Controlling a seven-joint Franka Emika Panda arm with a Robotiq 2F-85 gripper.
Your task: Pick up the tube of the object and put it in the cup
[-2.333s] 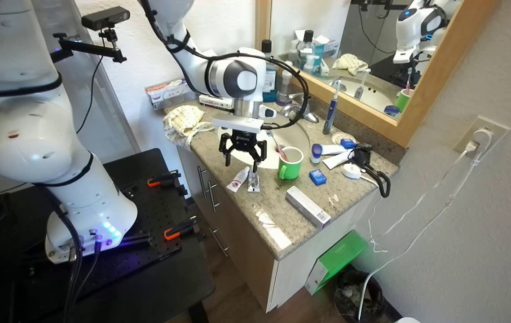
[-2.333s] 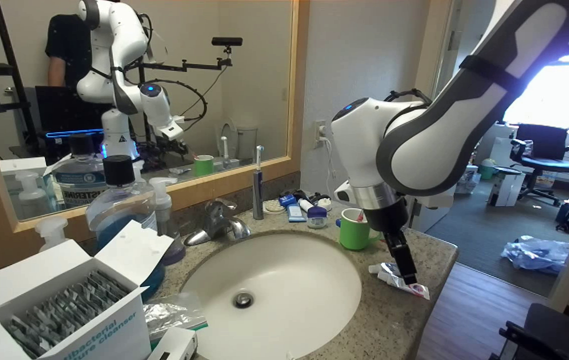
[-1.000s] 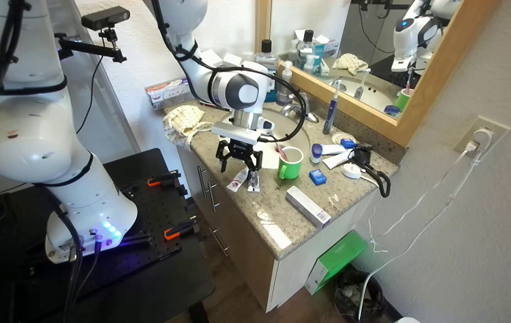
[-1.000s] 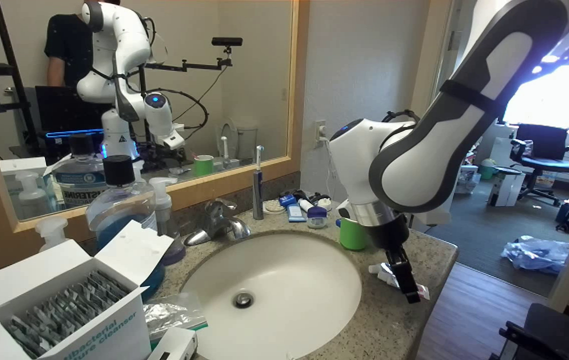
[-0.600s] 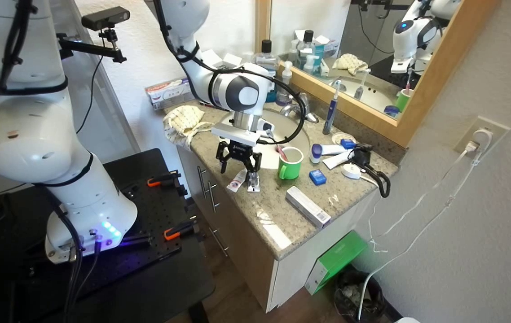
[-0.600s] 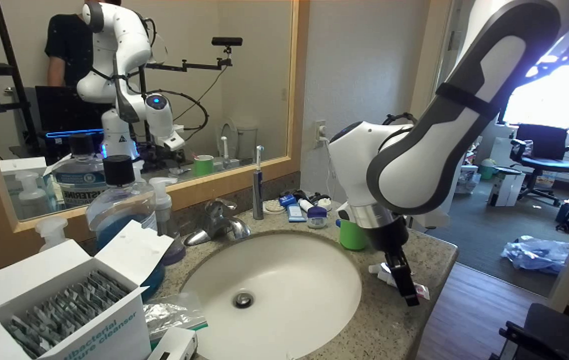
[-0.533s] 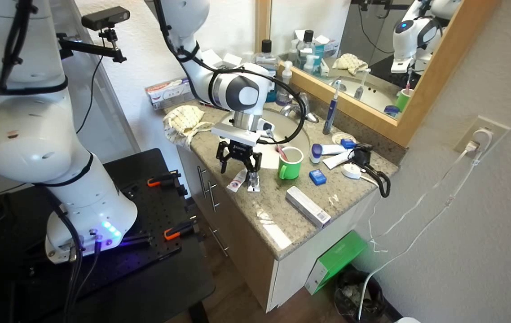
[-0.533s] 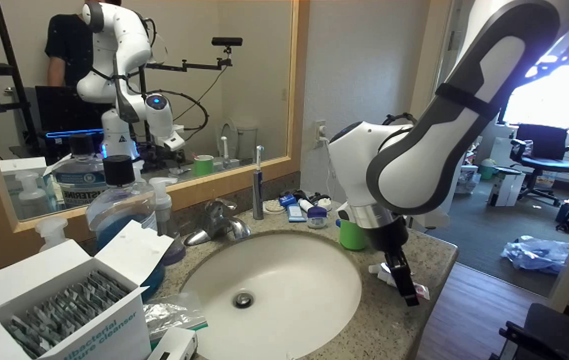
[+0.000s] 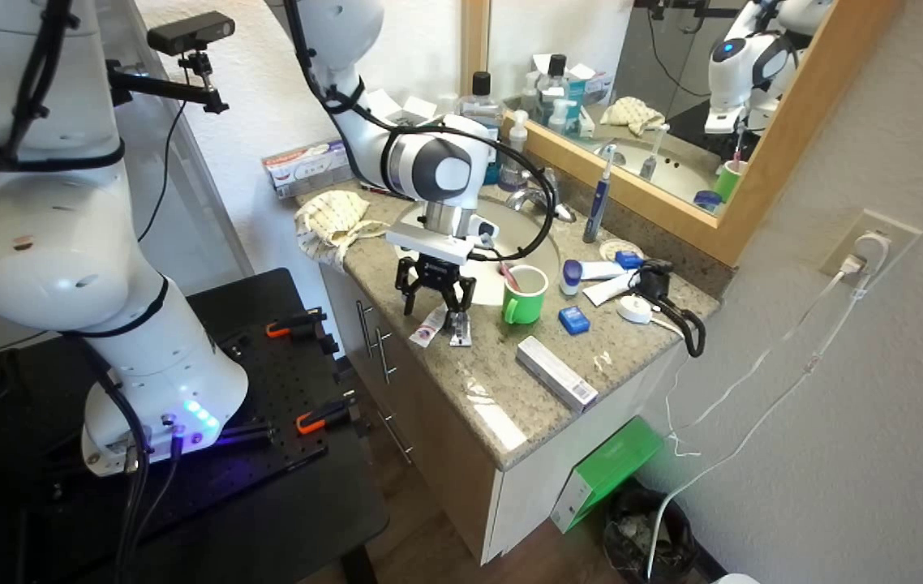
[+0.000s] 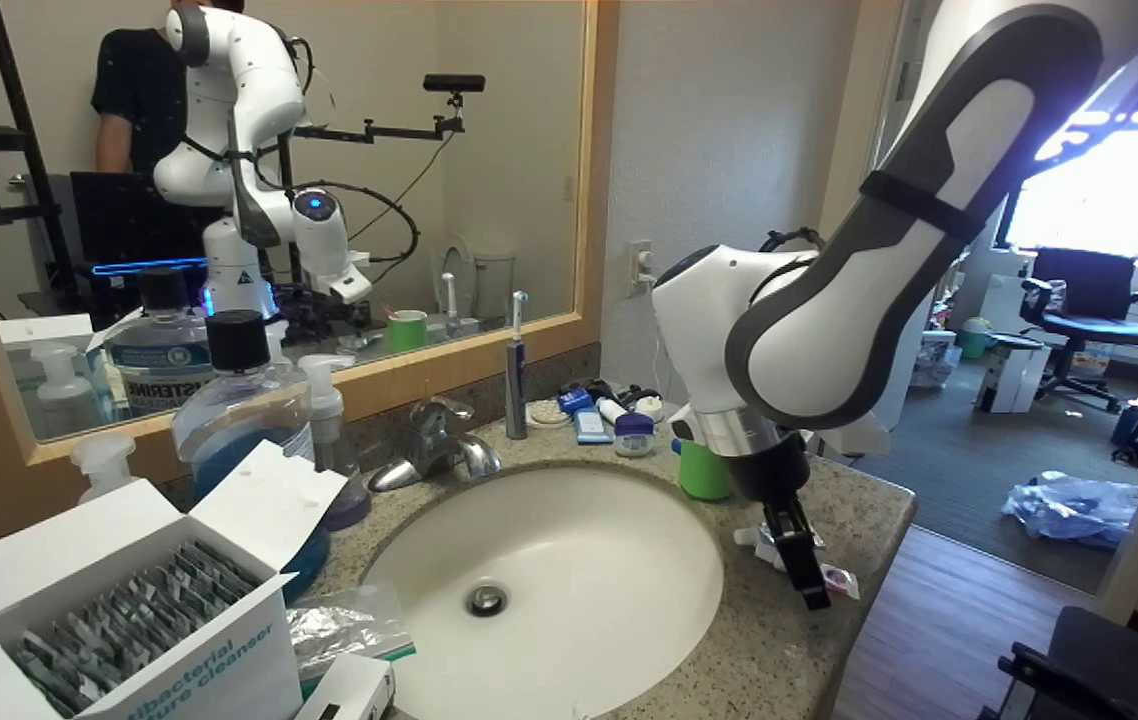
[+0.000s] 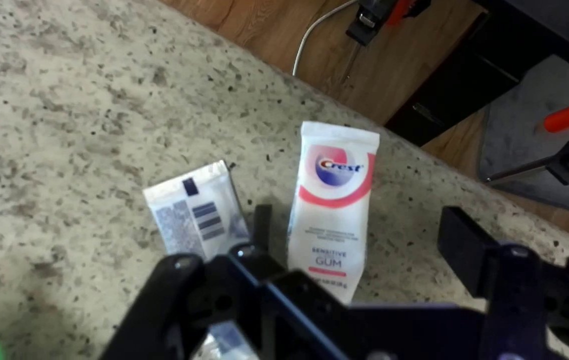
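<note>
A slim white tube with pink and blue print [image 11: 332, 220] lies on the counter; it also shows in both exterior views [image 9: 427, 327] [image 10: 841, 582]. My gripper [image 11: 359, 235] is open and low over it, as both exterior views show [image 9: 431, 312] [image 10: 814, 600]. In the wrist view one finger stands between this tube and a silvery-white tube [image 11: 192, 215]; the other finger is well to the right. The tube's lower end is hidden by the gripper. The silvery tube [image 9: 460, 332] is partly hidden too. The green cup [image 9: 522, 307] [image 10: 702, 470] stands upright nearby, holding a pink toothbrush [image 9: 508, 277].
The round sink basin [image 10: 569, 600] is beside the gripper. A long box [image 9: 556, 373], a blue floss box [image 9: 573, 320] and a purple-lidded jar [image 10: 634, 435] lie around the cup. The counter's front edge is close to the tube. A faucet [image 10: 439, 445] stands behind the sink.
My gripper has come down toward the counter around the white tube. In the last half second it has shifted slightly toward the cup, and the silvery tube appears nudged slightly. The gripper is still mostly open but has started to close.
</note>
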